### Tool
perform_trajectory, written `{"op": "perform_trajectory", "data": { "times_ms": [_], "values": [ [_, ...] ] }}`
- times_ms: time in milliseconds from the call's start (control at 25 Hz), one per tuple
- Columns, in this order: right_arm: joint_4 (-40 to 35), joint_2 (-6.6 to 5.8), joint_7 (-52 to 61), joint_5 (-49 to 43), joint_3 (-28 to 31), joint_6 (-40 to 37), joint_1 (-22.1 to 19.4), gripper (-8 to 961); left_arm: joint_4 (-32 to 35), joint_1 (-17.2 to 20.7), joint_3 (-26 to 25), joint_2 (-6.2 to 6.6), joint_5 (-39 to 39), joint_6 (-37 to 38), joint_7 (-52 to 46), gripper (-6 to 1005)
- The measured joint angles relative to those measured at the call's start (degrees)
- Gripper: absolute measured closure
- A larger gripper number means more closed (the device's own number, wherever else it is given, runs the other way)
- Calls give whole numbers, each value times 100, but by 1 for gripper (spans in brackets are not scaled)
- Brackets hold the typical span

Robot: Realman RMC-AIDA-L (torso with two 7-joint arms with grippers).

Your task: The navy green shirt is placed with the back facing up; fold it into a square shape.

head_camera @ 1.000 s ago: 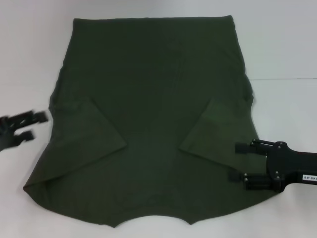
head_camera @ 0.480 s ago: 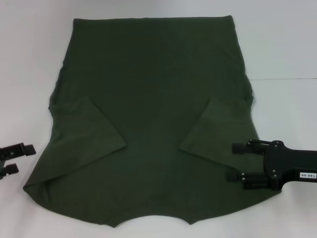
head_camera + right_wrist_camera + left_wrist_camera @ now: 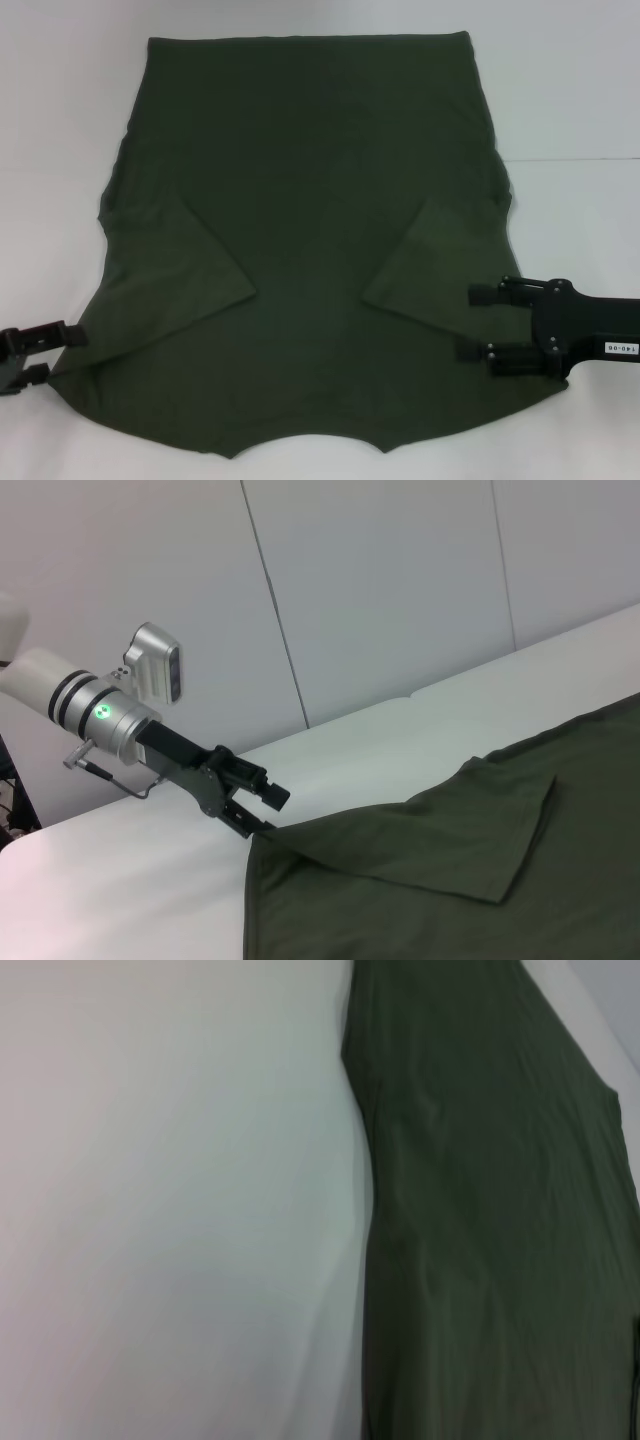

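Observation:
The navy green shirt [image 3: 300,200] lies flat on the white table, both sleeves folded in over its body and the curved neckline at the near edge. My left gripper [image 3: 60,353] is open at the shirt's near left corner, its fingers at the cloth edge. From the right wrist view the same left gripper [image 3: 256,806] sits at that corner of the shirt [image 3: 450,880], jaws apart. My right gripper [image 3: 478,323] is open over the shirt's near right part, above the folded right sleeve [image 3: 430,260]. The left wrist view shows only the shirt's edge [image 3: 480,1210] on bare table.
The white table [image 3: 570,90] runs on all sides of the shirt, with a seam line [image 3: 580,159] at the right. A panelled white wall [image 3: 380,590] stands beyond the table's left side.
My left gripper has come down from beside the left sleeve, nearer to me, and in to the shirt's near left corner. The right gripper has barely shifted.

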Motion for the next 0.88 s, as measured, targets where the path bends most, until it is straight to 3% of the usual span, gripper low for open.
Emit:
{"op": "perform_trajectory", "data": {
  "times_ms": [880],
  "values": [
    [0,7,45,0,-7,57,38,51,-299,-64,-6,6,64,-139,-61,86]
  ]
}}
